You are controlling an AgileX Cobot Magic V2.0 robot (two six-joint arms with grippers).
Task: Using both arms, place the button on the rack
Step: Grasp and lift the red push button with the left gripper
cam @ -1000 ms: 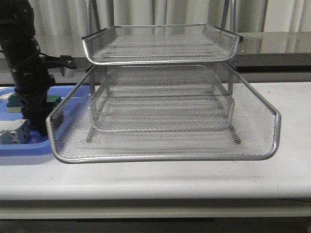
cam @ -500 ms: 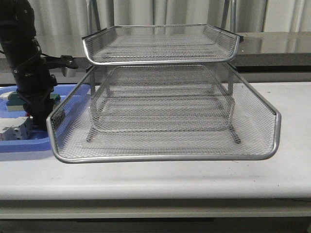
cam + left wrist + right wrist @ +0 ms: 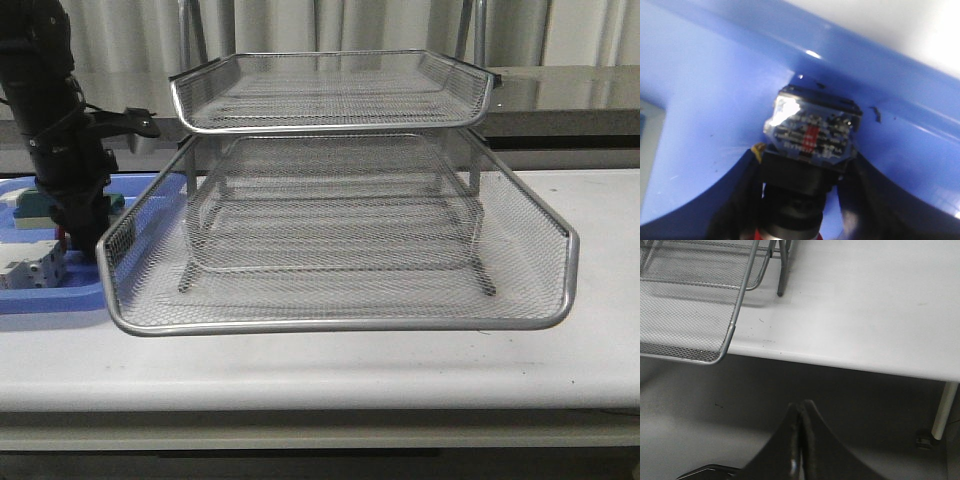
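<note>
My left gripper point(image 3: 805, 170) is shut on the button point(image 3: 810, 135). Its black body sits between the two fingers, its labelled rear points away from the wrist, and a sliver of red cap shows near the wrist. It hangs just above the blue tray point(image 3: 715, 75). In the front view the left arm point(image 3: 65, 170) stands over that tray, left of the rack point(image 3: 340, 322). My right gripper point(image 3: 802, 407) is shut and empty, above the table's front edge, near the rack's lower corner point(image 3: 732, 325).
The blue tray point(image 3: 50, 300) lies at the table's left end and holds a white breaker block point(image 3: 30, 270) and a green block point(image 3: 115, 203). The rack's bottom tier juts forward over the tray's right edge. A table leg point(image 3: 944, 410) shows at the right.
My left arm has stayed over the blue tray and its gripper has shut on the button. The white breaker block is about as exposed as before. The rack has not moved.
</note>
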